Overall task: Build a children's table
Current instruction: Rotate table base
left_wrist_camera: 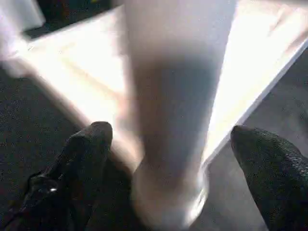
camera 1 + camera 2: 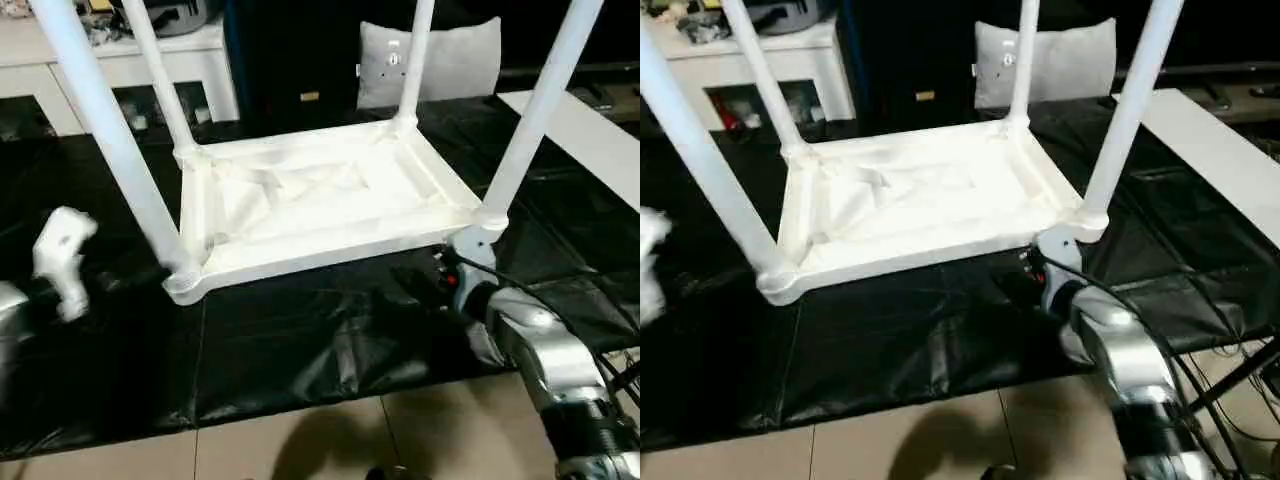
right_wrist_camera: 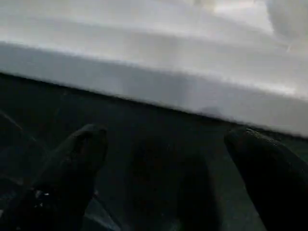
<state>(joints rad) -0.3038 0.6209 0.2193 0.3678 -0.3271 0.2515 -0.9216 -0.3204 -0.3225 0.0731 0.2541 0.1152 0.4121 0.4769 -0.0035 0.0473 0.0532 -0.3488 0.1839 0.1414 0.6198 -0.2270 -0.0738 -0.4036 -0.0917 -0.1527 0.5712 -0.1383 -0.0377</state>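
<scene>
The children's table lies upside down on the black-covered surface, its ribbed white top point(image 2: 320, 200) facing up. Legs rise from all the corner sockets. The front-left leg point(image 2: 110, 150) stands between the spread fingers of my left gripper point(image 1: 178, 139), and there is a gap on each side, so the gripper is open around it. My right gripper point(image 3: 168, 139) is open and empty just in front of the top's front edge point(image 3: 154, 86), beside the front-right leg point(image 2: 535, 110) and its socket point(image 2: 488, 218).
A white cabinet point(image 2: 60, 70) stands at the back left and a grey cushion point(image 2: 440, 60) behind the table. A white board point(image 2: 585, 135) lies at the right. The black cover point(image 2: 300, 340) ends near me over tiled floor point(image 2: 300, 445). Cables point(image 2: 560, 300) trail by my right forearm.
</scene>
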